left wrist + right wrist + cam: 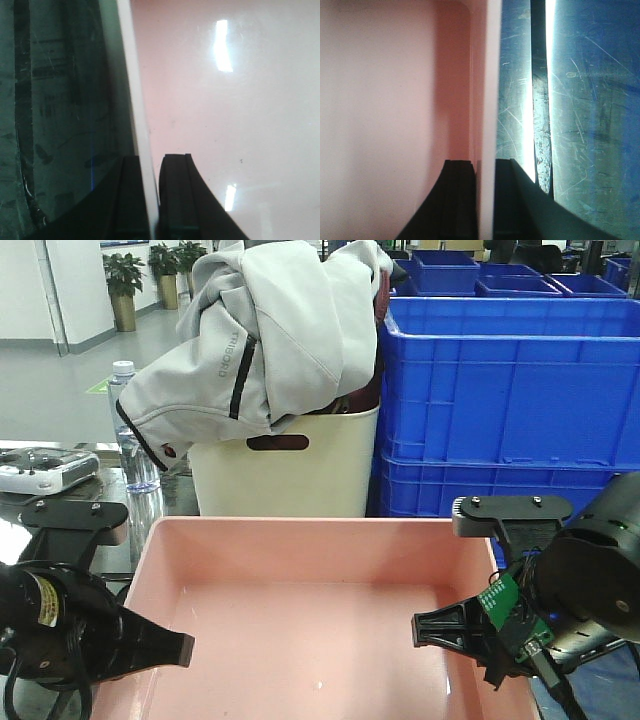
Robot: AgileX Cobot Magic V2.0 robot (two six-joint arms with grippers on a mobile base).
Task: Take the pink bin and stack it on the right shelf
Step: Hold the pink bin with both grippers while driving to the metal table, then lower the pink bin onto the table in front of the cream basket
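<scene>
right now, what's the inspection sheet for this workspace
surface: glossy dark surface, scratched, black tape lines
job's things: pink bin, empty
clutter: cream tub holding grey jacket; water bottle; white controller
grippers: left pincer clamped on the bin's left rim, right pincer clamped on its right rim
cables: black cable by the right arm
surroundings: blue crates, potted plants
</scene>
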